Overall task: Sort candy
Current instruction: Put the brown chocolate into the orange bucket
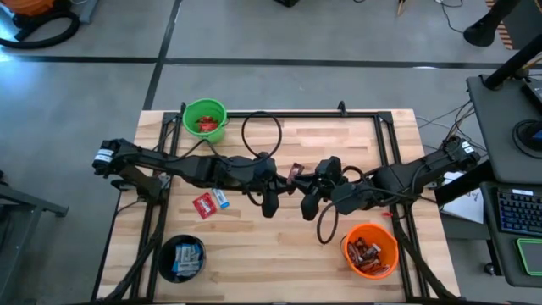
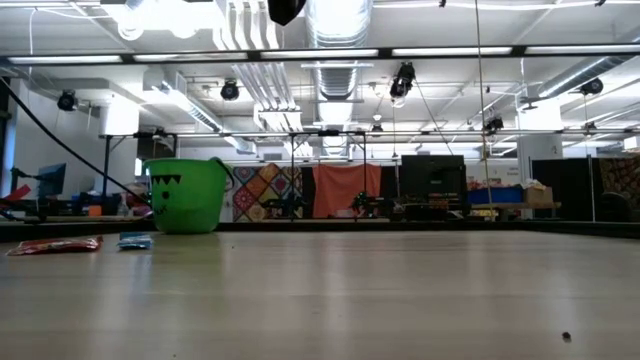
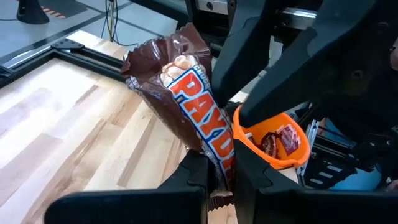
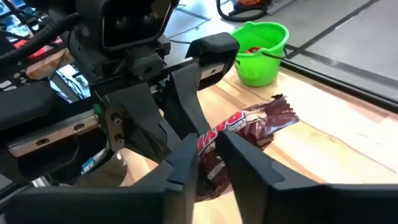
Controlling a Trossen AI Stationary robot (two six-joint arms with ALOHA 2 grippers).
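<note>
Mid-table, left gripper clenched on one brown bar, long axis toward right gripper, also grasping it. Two loose candies: red packet, blue-and-white packet.

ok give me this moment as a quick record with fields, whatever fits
held item: dark brown bar, above mid-table
left gripper: shut on one end of the bar
right gripper: fingers around the bar's other end, grip unclear
green bucket: far left corner, red packets inside
orange bucket: near right, dark brown bars inside
black bucket: near left, blue-and-white packets inside
loose on table: red packet and blue-and-white packet, side by side
</note>
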